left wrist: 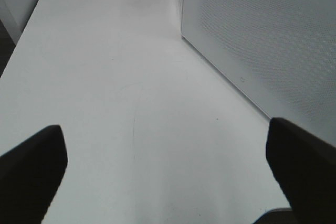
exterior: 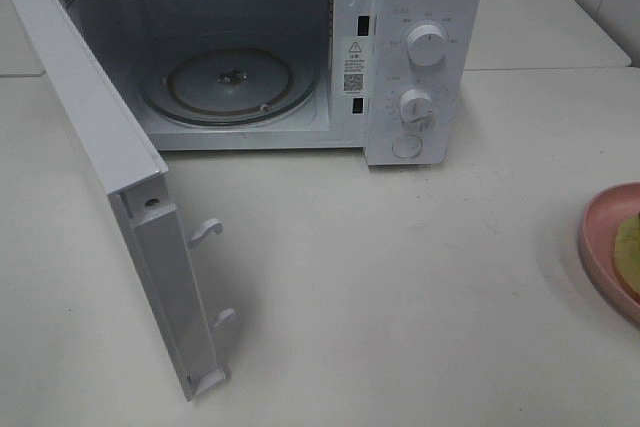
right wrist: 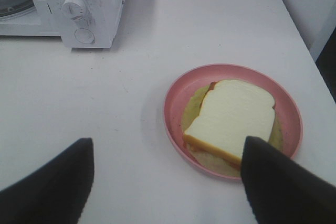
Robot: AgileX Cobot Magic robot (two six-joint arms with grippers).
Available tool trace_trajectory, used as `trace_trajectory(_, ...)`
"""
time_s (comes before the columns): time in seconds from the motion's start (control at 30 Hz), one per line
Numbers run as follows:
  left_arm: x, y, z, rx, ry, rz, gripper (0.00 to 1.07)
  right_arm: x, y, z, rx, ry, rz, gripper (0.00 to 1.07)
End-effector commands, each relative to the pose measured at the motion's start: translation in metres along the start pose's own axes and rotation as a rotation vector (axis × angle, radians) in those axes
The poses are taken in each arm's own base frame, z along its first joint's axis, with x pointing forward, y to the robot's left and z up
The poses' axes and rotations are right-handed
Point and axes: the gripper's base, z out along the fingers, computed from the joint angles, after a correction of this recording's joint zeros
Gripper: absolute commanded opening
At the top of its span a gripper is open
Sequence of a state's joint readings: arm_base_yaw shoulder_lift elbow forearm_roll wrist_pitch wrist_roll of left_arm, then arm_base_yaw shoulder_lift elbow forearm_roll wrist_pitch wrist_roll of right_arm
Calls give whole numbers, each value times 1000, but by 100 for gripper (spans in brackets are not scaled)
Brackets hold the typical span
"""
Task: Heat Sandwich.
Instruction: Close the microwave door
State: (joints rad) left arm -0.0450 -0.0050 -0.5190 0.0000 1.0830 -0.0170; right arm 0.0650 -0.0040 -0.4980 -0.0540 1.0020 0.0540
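Left gripper [left wrist: 163,174] is hanging spread wide and empty over bare table [left wrist: 105,77] beside the microwave's [exterior: 420,57] open perforated door [left wrist: 262,40]. Right gripper [right wrist: 168,182], also spread and empty, is hovering just short of the sandwich [right wrist: 231,116], so the right arm is nearer. Soft white bread, tan crust, is lying flat on a smooth pink plate [right wrist: 176,98].

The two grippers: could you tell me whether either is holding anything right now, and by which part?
Nothing is held. The left gripper is open over bare table; the right gripper is open, with the sandwich lying untouched on its pink plate.
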Motion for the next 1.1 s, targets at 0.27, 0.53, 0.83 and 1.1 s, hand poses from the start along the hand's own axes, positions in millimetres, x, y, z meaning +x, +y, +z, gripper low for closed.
trace_trajectory(0.27,-24,-1,16,10,32,-2,94,2,0,-4,5,-32,-11,75)
trace_trajectory(0.53,-40,-2,50,8,120,-3,48,2,0,-4,5,-32,-10,75)
trace_trajectory(0.83,-35,-1,89,6,130,-7,0,2,0,-4,5,-32,-10,75)
trace_trajectory(1.1,-24,-1,121,6,47,-8,0,2,0,-4,5,-32,-11,75)
